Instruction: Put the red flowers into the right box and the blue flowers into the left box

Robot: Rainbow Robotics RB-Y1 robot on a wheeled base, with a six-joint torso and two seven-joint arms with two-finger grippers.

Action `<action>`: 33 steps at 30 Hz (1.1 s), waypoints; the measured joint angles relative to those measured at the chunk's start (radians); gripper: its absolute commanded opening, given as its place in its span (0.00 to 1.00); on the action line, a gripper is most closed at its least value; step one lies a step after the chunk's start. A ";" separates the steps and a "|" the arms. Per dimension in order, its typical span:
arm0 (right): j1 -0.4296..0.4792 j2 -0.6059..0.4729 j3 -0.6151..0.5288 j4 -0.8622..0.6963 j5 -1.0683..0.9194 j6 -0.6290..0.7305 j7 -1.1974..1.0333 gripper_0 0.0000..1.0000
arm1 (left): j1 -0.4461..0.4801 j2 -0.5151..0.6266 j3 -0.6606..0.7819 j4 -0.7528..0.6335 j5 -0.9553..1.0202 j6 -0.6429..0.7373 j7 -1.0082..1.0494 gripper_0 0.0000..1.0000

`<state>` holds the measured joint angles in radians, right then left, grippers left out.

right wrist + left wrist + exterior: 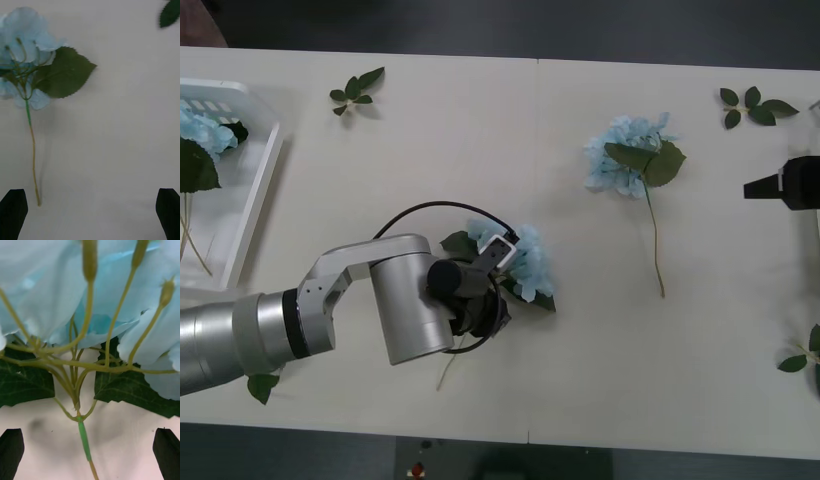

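Note:
My left gripper [492, 272] hovers low over a blue flower [532, 262] near the table's middle front. In the left wrist view it [90, 432] is open, and the flower's thin green stem [84, 438] runs between the black fingers [12, 450] under the pale petals [56, 285]. A second blue flower [628, 155] lies to the right with its stem pointing toward the front. My right gripper [770, 187] is moving, open, at the far right edge, and its wrist view has that flower [22, 56] ahead of it [90, 192]. The left box [258, 195] holds a blue flower [200, 132]. The red flowers and the right box are out of view.
Loose green leaf sprigs lie at the back left [356, 90], back right [754, 105], front right edge [802, 360] and front left [260, 385]. The pale table [480, 130] is bare between the two flowers and along the back.

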<state>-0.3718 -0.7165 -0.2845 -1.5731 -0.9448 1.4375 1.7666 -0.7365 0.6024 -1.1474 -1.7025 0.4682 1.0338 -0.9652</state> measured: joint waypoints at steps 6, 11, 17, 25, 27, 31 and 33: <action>-0.025 0.098 0.045 0.000 0.079 0.000 0.033 1.00 | -0.015 -0.028 -0.022 0.058 -0.015 -0.038 0.001 0.42; -0.025 0.163 0.096 0.000 0.151 -0.030 0.033 1.00 | -0.032 -0.034 -0.041 0.095 -0.025 -0.085 0.002 0.00; -0.025 0.206 0.175 0.000 0.227 -0.095 0.033 1.00 | -0.032 -0.034 -0.041 0.097 -0.025 -0.086 0.003 0.00; -0.034 0.261 0.258 0.089 0.261 -0.260 0.033 1.00 | -0.033 0.006 -0.035 0.034 -0.034 -0.074 0.006 0.00; -0.047 0.268 0.282 0.137 0.261 -0.309 0.033 1.00 | -0.033 0.043 -0.007 -0.034 -0.033 -0.023 0.008 0.00; -0.073 0.283 0.318 0.204 0.268 -0.372 0.033 1.00 | -0.033 0.135 0.119 -0.197 0.010 0.139 0.014 0.00; -0.084 0.296 0.321 0.224 0.285 -0.383 0.033 1.00 | -0.033 0.193 0.219 -0.278 0.046 0.255 0.014 0.00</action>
<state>-0.4560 -0.4210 0.0367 -1.3490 -0.6602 1.0543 1.7999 -0.7693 0.7957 -0.9280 -1.9805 0.5138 1.2884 -0.9510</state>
